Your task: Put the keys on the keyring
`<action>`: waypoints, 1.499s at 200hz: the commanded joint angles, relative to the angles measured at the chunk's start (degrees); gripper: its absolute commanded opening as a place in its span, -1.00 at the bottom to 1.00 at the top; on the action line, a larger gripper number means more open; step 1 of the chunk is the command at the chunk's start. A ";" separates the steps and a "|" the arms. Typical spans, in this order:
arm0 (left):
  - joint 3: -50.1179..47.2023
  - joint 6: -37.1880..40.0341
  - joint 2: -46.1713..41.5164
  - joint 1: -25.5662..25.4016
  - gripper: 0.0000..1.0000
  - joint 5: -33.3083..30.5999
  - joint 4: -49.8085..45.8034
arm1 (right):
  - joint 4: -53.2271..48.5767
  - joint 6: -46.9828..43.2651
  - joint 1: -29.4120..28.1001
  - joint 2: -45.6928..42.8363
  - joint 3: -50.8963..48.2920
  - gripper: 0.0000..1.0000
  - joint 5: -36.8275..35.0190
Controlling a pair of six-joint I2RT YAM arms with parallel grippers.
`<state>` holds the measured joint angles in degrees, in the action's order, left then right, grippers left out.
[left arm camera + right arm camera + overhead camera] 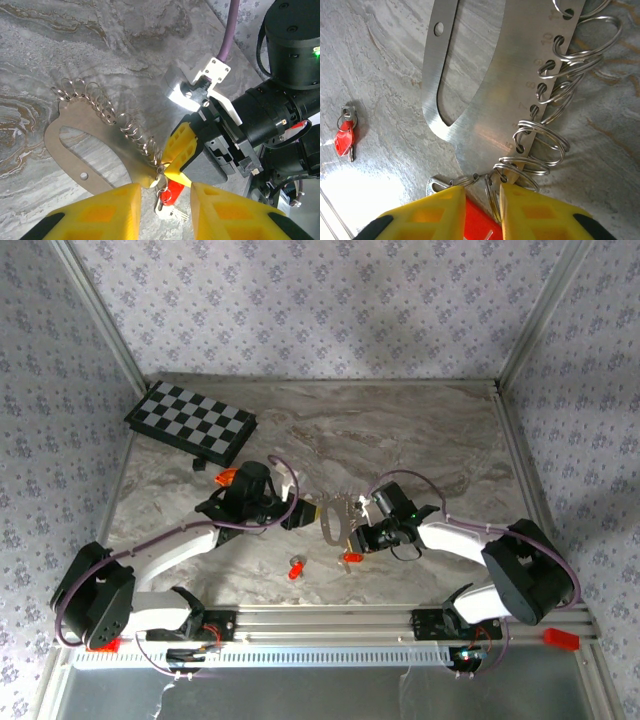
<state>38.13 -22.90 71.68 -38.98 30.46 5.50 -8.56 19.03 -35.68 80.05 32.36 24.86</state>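
near edge: rail (330,622) ran across the front of the counter (430,440) by the arm bases; little room to move there.
loose key (296,568): red head, flat on the counter, near side of the keyring and apart from it; not on any ring; left to do.
second key (173,192): red head, right at the keyring's near tip, by the tips of the right pincer; hung on a ring or only lying by it, could not tell.
right pincer (481,200): jaws drawn almost together, closing on a wire ring at the keyring's tip, red showing under them.
left pincer (166,200): jaws partway apart, well above the tip and second key; holding nothing.
keyring (87,119): flat on mid-counter between both pincers, row of wire rings along one edge.
progress: judged under half; one key maybe going on, one untouched.
crowding: only the right pincer was at the tip; the left higher and apart.
far side: bare counter beyond the keyring; checkerboard (190,422) far left, well apart; walls (300,300) closed the back and sides.
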 commanded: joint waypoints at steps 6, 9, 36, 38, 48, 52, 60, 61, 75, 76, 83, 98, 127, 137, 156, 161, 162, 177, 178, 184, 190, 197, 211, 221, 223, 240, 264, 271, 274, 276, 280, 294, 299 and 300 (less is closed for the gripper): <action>-0.11 -0.92 -1.52 0.40 -0.38 1.07 1.80 | -0.93 -0.07 -0.60 0.65 0.40 -0.56 -0.95; -0.12 -0.92 -1.63 0.51 -0.38 1.09 1.80 | -0.92 -0.05 -0.59 0.70 0.37 -0.57 -0.96; -0.25 -1.18 -2.22 1.00 -0.38 1.11 2.05 | -1.02 -0.22 -0.65 0.68 0.49 -0.69 -1.37; -0.29 -1.23 -2.24 1.05 -0.38 1.10 2.08 | -1.07 -0.22 -0.69 0.64 0.51 -0.70 -1.39; -0.48 -1.36 -2.50 1.13 -0.39 1.04 2.24 | -1.15 -0.35 -0.82 0.68 0.60 -0.74 -1.57; -0.44 -1.38 -2.59 1.12 -0.39 1.03 2.23 | -1.19 -0.44 -0.94 0.70 0.64 -0.75 -1.62; -0.57 -1.45 -2.81 1.26 -0.39 1.00 2.24 | -1.43 -0.61 -1.10 0.67 0.73 -0.77 -1.87; -0.54 -1.45 -2.84 1.27 -0.39 1.01 2.24 | -1.49 -0.63 -1.12 0.70 0.84 -0.77 -1.90; -0.68 -1.53 -3.10 1.29 -0.39 1.01 2.28 | -1.88 -0.87 -1.42 0.64 1.03 -0.82 -2.45; -0.68 -1.54 -3.16 1.33 -0.39 1.01 2.26 | -1.89 -0.85 -1.46 0.59 1.04 -0.82 -2.49; -0.84 -1.53 -3.19 1.29 -0.39 1.01 2.32 | -2.23 -1.07 -1.67 0.63 1.17 -0.83 -2.79; -0.93 -1.60 -3.52 1.39 -0.39 1.01 2.26 | -2.86 -1.71 -2.29 0.27 1.47 -0.89 -3.61; -0.78 -1.54 -4.11 1.61 -0.40 1.04 2.18 | -4.09 -3.23 -3.56 -1.06 1.78 -1.00 -5.32; -0.74 -1.32 -4.56 1.63 -0.40 1.10 2.17 | -3.92 -3.79 -4.16 -2.20 1.66 -1.00 -6.05; -0.60 -0.69 -6.12 1.60 -0.42 1.47 2.13 | -3.82 -5.47 -5.41 -5.42 1.48 -1.00 -7.99; -0.52 -0.45 -6.72 1.55 -0.44 1.66 2.04 | -3.82 -6.06 -5.80 -6.40 1.39 -1.00 -8.63; -0.52 -0.43 -6.81 1.59 -0.44 1.73 2.01 | -3.83 -6.17 -5.89 -6.71 1.39 -1.00 -8.75; -0.35 0.28 -8.54 1.61 -0.48 2.44 1.80 | -3.74 -8.24 -6.65 -10.27 1.26 -1.00 -10.19; -0.34 0.34 -8.69 1.62 -0.49 2.47 1.80 | -3.75 -8.40 -6.67 -10.53 1.24 -1.00 -10.28; -0.18 0.60 -9.43 1.62 -0.50 2.96 1.70 | -3.60 -9.23 -6.89 -12.32 1.10 -1.00 -10.72; -0.05 0.76 -10.12 1.59 -0.52 3.39 1.58 | -3.23 -10.11 -7.09 -14.28 0.91 -1.00 -10.89; 0.10 1.07 -11.01 1.58 -0.53 4.06 1.53 | -2.47 -11.04 -7.23 -16.75 0.51 -1.00 -10.76; 0.50 1.49 -12.76 1.58 -0.55 5.75 1.72 | -0.06 -12.93 -7.46 -22.34 -0.90 -1.00 -10.24; 0.70 1.71 -13.95 1.57 -0.56 7.03 2.09 | 1.95 -14.09 -7.51 -26.37 -1.84 -1.00 -9.50; 0.71 1.71 -14.25 1.61 -0.56 7.35 2.24 | 2.29 -14.34 -7.50 -27.19 -2.05 -1.00 -9.22; 1.23 1.97 -16.41 1.46 -0.61 9.75 3.44 | 4.72 -16.06 -7.47 -32.98 -2.82 -1.00 -7.74; 2.70 2.84 -18.91 1.03 -0.67 12.51 3.99 | 4.97 -18.29 -7.29 -36.43 -0.58 -1.00 -2.82; 3.20 3.23 -19.43 0.97 -0.69 13.18 4.07 | 5.05 -18.49 -7.19 -36.70 0.46 -1.00 -1.34; 3.39 3.35 -19.71 0.93 -0.70 13.54 4.08 | 5.21 -18.53 -7.16 -36.72 0.91 -1.00 -0.75; 3.61 3.44 -19.84 0.86 -0.70 13.79 4.13 | 5.35 -18.57 -7.15 -36.83 1.14 -1.00 -0.36; 3.91 3.67 -20.00 0.70 -0.71 14.18 4.17 | 5.72 -18.47 -7.21 -36.86 1.77 -1.00 0.42; 5.00 4.07 -20.51 0.12 -0.76 15.82 4.33 | 8.02 -17.66 -7.18 -36.81 3.56 -1.00 2.93; 5.33 4.09 -20.66 -0.11 -0.77 16.60 4.58 | 8.94 -17.18 -7.15 -36.81 4.11 -1.00 3.79; 5.39 4.09 -20.68 -0.12 -0.77 16.71 4.64 | 9.19 -17.09 -7.14 -36.81 4.24 -1.00 3.92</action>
<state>39.62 -20.60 52.56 -38.20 41.74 6.83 -5.28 2.70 -42.78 43.88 32.03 22.39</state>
